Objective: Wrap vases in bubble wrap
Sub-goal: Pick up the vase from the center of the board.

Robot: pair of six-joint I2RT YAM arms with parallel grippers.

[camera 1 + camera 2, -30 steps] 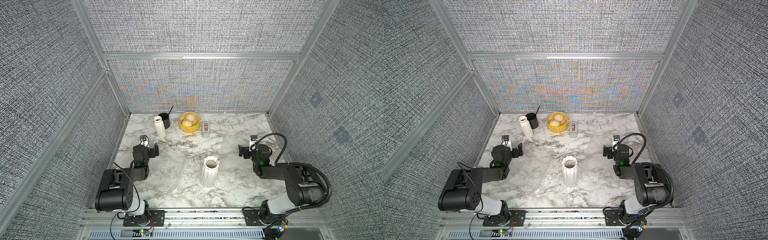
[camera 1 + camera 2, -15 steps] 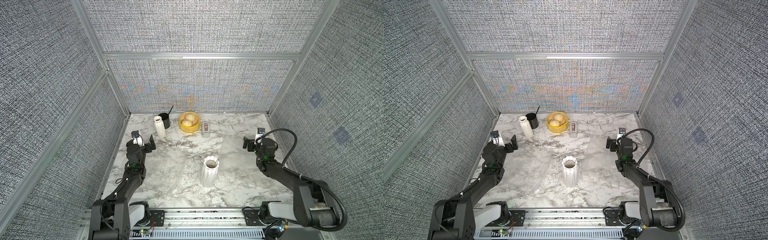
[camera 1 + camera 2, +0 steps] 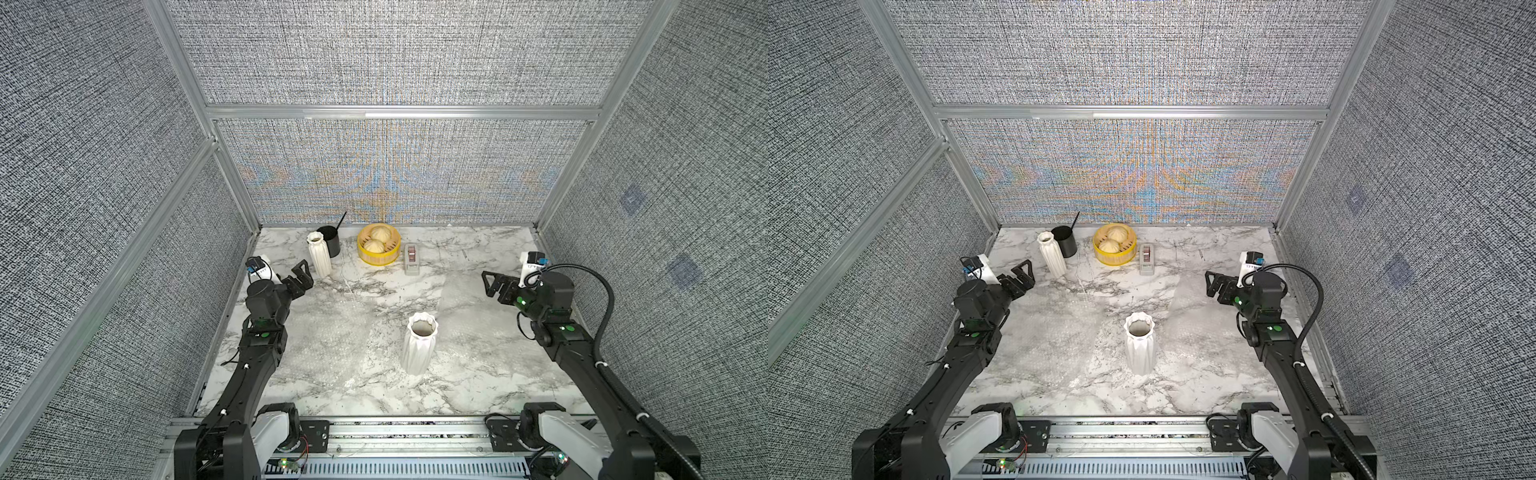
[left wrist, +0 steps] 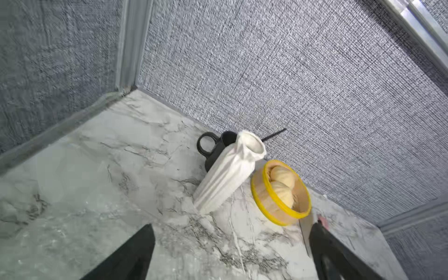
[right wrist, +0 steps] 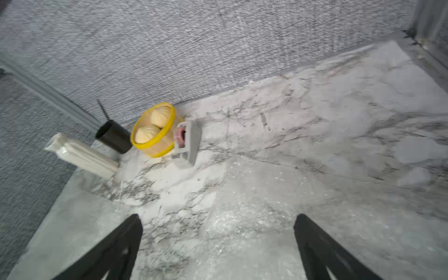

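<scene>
Vases both stand upright, long axes vertical. The wide vase (image 3: 420,349) sits mid-table with clear bubble wrap (image 3: 328,328) lying flat on the marble table (image 3: 374,399) to either side of it; whether its base rests on a sheet's edge I cannot tell. From this wide vase, the slim vase (image 3: 319,255) is well apart, toward the back wall and the robot's left. The left gripper (image 3: 302,277) hovers high and well short of it with jaws spread and empty, and the left wrist view shows that vase (image 4: 228,174) straight ahead of the fingertips. The right gripper (image 3: 488,284), also spread and empty, hangs above the sheet on the wide vase's right-rear side and seems the nearer arm to it. Farther back from the wide vase are a black mug (image 3: 330,241) holding a thin dark stick, a yellow steamer basket (image 3: 378,258) holding two buns (image 3: 374,245), and a small grey holder (image 3: 411,259).
</scene>
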